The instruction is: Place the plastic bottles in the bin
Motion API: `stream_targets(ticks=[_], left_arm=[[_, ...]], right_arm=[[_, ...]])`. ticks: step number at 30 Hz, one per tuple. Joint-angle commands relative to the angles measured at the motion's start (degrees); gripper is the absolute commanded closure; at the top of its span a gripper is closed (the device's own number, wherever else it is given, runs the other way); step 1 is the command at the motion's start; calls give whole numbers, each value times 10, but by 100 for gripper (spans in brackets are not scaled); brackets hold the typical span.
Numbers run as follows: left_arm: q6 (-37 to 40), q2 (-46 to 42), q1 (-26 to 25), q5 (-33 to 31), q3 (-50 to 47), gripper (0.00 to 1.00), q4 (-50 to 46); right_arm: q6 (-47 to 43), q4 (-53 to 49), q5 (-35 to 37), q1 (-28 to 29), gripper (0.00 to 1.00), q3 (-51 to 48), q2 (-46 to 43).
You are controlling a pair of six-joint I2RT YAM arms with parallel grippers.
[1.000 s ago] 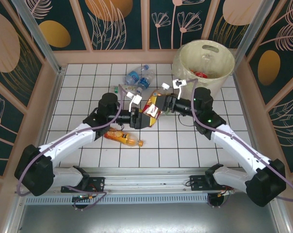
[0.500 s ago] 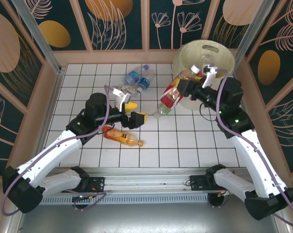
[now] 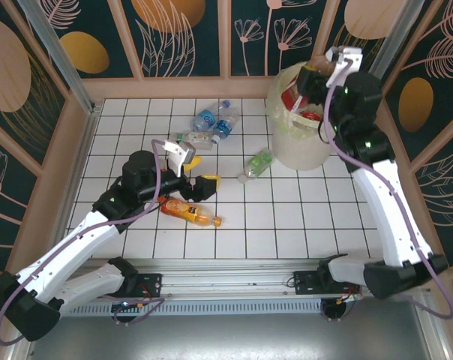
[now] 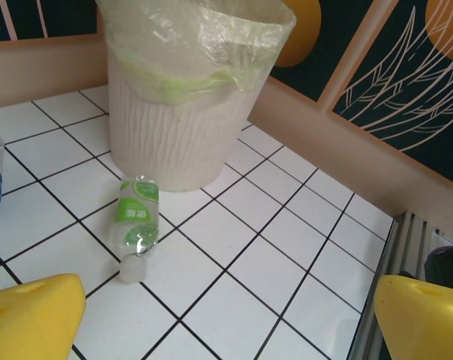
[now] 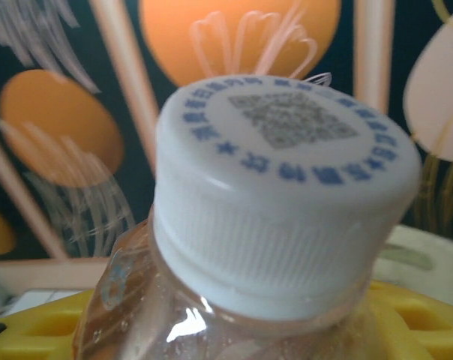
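Held beside the bin (image 3: 316, 150) half a second ago, the red bottle (image 3: 289, 98) now hangs over the bin's mouth, near its left rim. The right gripper (image 3: 304, 81) is clamped on it just below the white cap (image 5: 286, 187), which sits close to the wrist camera. Something red already lies inside the bin. A release from here would probably land inside. But the bottle sits toward the rim rather than the middle, so it could clip the edge or the loose liner (image 4: 211, 45) and tumble back out onto the floor (image 3: 301, 210). Moving it further over the centre first would lower that risk. The green bottle (image 4: 136, 221) lies on its side just beside the bin's base. A knock from a falling bottle could roll it, and the bin blocks any reach from the far side. The left gripper (image 4: 226, 319) hovers well above the tiles facing it, jaws spread wide and holding nothing. The orange bottle (image 3: 187, 212) lies just near of that gripper, and the blue bottles (image 3: 215, 120) lie by the back wall (image 3: 174, 88). The bin stands in the far right corner against the walls, so the raised right arm has little room behind it. The tiles in the near middle and right give open room.
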Motion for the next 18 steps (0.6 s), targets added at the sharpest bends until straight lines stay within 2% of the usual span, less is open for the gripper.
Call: stream_targets(ticks=[1,7,13,18], left_arm=[[14,-2,0,-6,-6,1,8],[14,0,0,-13,-8,1,8],[11,6,0,-16,-9,1,7],[10,13,0,-27,-10,1,5]], right_arm=[[-8,-50,46,-36,42,76,58],[1,-135,63,-81,42,197,175],[9,-220,24,-114,42,278,269],[17,-284,-50,-137,41,321,329]])
